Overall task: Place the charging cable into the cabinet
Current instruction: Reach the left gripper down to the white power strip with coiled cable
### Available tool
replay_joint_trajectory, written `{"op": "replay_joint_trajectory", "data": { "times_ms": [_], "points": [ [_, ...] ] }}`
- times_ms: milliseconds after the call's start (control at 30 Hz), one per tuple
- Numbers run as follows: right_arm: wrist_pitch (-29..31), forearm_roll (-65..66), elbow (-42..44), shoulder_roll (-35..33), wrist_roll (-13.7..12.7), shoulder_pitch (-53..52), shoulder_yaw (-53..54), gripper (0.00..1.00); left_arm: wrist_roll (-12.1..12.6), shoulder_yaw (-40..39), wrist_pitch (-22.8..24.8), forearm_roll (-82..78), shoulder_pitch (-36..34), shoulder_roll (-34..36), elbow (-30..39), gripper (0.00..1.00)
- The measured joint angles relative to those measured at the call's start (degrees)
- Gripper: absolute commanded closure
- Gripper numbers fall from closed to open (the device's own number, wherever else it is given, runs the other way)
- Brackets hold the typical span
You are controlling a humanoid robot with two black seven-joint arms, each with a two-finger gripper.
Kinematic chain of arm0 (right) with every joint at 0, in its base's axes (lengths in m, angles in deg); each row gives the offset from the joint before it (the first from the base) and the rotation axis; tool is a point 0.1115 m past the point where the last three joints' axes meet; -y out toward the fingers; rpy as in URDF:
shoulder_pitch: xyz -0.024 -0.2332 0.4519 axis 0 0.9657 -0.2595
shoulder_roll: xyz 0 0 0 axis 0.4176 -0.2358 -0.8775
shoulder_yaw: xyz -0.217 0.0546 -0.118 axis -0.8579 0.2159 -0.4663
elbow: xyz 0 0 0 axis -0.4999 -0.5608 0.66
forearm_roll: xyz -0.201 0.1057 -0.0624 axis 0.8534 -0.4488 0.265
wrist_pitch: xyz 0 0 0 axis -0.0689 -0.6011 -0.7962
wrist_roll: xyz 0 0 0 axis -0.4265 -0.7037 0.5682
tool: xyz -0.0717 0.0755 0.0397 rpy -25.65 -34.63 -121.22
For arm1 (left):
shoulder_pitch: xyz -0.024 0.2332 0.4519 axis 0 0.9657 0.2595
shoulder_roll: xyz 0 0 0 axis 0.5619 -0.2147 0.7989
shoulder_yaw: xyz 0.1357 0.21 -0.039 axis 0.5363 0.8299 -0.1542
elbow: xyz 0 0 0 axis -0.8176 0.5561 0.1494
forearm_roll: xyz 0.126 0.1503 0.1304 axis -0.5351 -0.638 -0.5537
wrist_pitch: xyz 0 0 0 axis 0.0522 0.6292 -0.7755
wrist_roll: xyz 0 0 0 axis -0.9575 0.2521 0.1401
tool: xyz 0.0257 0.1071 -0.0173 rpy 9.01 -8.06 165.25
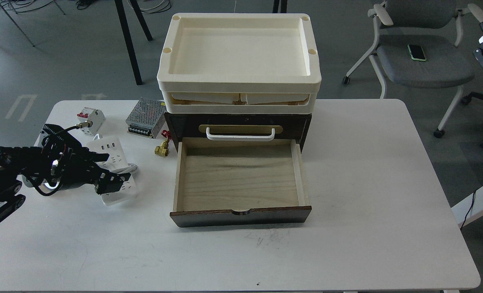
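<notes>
We see a bright, evenly lit scene under soft overhead light. The white surface point(367, 183) shows mild glare but keeps its scuff marks. Shadows are short and faint, deepest under the open drawer point(241, 215) front. Focus is sharp throughout, with edges slightly bowed.

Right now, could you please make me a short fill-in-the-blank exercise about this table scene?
1. The lower drawer of the cabinet is pulled ____.
2. The charging cable lies to the ____ of that drawer.
3. The left claw is over the ____.
4. Cream trays are stacked on ____ of the cabinet.

Missing words: open; left; charging cable; top
</notes>
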Motion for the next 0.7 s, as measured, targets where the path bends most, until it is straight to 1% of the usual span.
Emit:
{"op": "replay_joint_trajectory", "data": {
  "times_ms": [67,233,533,600,667,700],
  "points": [
    [0.00,0.00,0.10,0.00,0.00,0.01,0.00,0.00,-0.01,1.59,-0.80,0.01,-0.01,-0.46,-0.87,0.27],
    [0.00,0.01,0.19,0.01,0.00,0.06,0.00,0.00,0.00,4.38,-2.77,0.29,-0.45,-2.76,-4.35,0.39],
    [0.00,0.01,0.16,0.01,0.00,0.76,0.00,0.00,-0.01,4.91,-6.26,0.22,-0.34,-3.44,-6.11,0.42],
    [0.00,0.01,0.16,0.01,0.00,0.86,0.00,0.00,-0.01,5.17,-7.02,0.22,-0.33,-3.44,-6.26,0.51],
    [0.00,0.01,0.16,0.01,0.00,1.10,0.00,0.00,-0.01,5.34,-7.96,0.26,-0.25,-3.38,-6.30,0.55],
    [0.00,0.01,0.16,0.01,0.00,1.20,0.00,0.00,-0.01,5.39,-8.38,0.36,-0.18,-3.29,-6.31,0.63]
  ]
}}
